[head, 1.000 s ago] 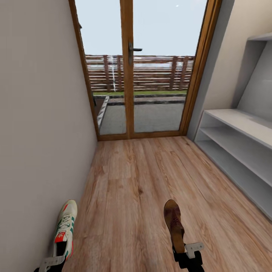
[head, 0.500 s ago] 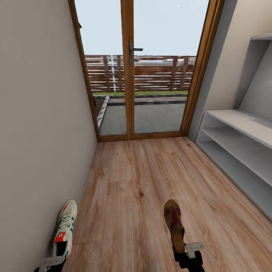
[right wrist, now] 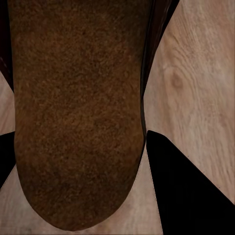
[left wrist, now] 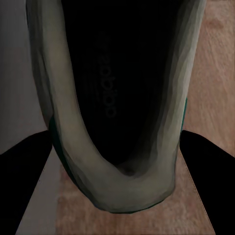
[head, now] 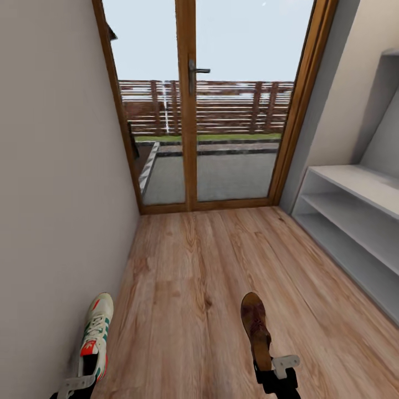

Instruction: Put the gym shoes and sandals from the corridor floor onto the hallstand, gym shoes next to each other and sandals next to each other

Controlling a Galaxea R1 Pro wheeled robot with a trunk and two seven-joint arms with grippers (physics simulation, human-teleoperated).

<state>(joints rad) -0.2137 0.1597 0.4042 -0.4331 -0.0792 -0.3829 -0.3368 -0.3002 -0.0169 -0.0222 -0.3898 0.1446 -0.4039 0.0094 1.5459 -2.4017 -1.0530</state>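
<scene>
The left end effector (head: 77, 382) is clamped on the heel of a gym shoe (head: 95, 332) at the near left beside the wall. The right end effector (head: 272, 370) grips a sandal (head: 255, 327) by its heel above the corridor floor (head: 188, 277). The hallstand (head: 354, 216) stands at the right, before the glass door (head: 205, 111).

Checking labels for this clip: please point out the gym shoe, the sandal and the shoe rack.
gym shoe (head: 95, 331): head view, on its laced upper.
sandal (head: 255, 322): head view, on its footbed.
shoe rack (head: 354, 183): head view, on the bare top shelf surface.
</scene>
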